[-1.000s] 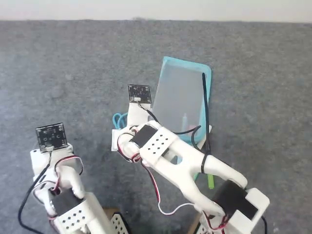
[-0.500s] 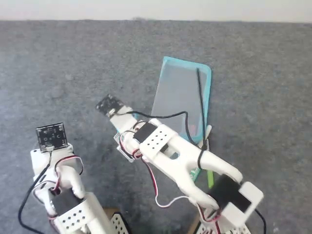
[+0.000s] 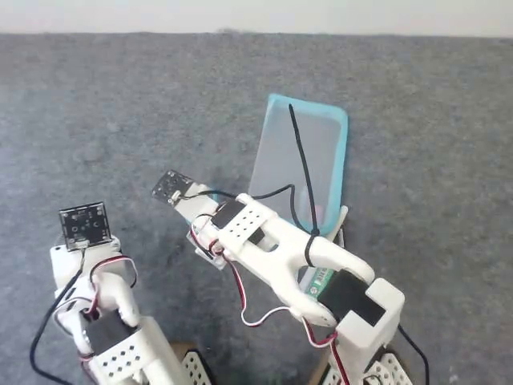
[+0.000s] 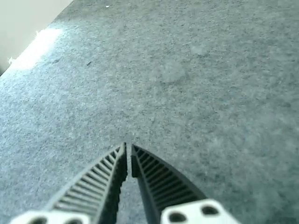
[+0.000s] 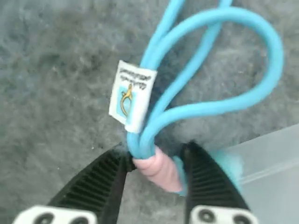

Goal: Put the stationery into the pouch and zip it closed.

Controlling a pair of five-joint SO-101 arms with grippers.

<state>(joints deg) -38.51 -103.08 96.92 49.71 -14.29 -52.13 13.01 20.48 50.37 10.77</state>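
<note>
Right wrist view, zip pull (image 5: 156, 170): pink, between the right jaws, which are still closing on it, right at a corner of the pouch (image 5: 273, 161).
Cord loop (image 5: 210, 70): blue, running out of the pull and lying on the grey tabletop (image 3: 120, 104) just ahead of the jaws; white tag (image 5: 131, 95) wrapped round it.
Pouch body: translucent with a teal rim, flat on the tabletop, long side running away from the arms, near end tucked under the right arm (image 3: 272, 249) in the high view.
Stationery: a green-and-white piece (image 3: 322, 281) peeking from under the right arm at the pouch's near end; cannot tell whether inside or beside.
Step in hand: judged to be the zipping, with the pull about to be gripped.
Grip: best taken on the pink pull itself, not on the springy cord.
Pull line: draw low and straight along the zip track, never upward or across it.
Pace: slow and even; pouch unpinned, so likely to slide or swivel instead of closing.
Check first: any stationery across the opening, liable to jam the slider.
Left jaws: together, gripping nothing, over bare tabletop well apart from the pouch; worth bringing in to pin the pouch's far end.
</note>
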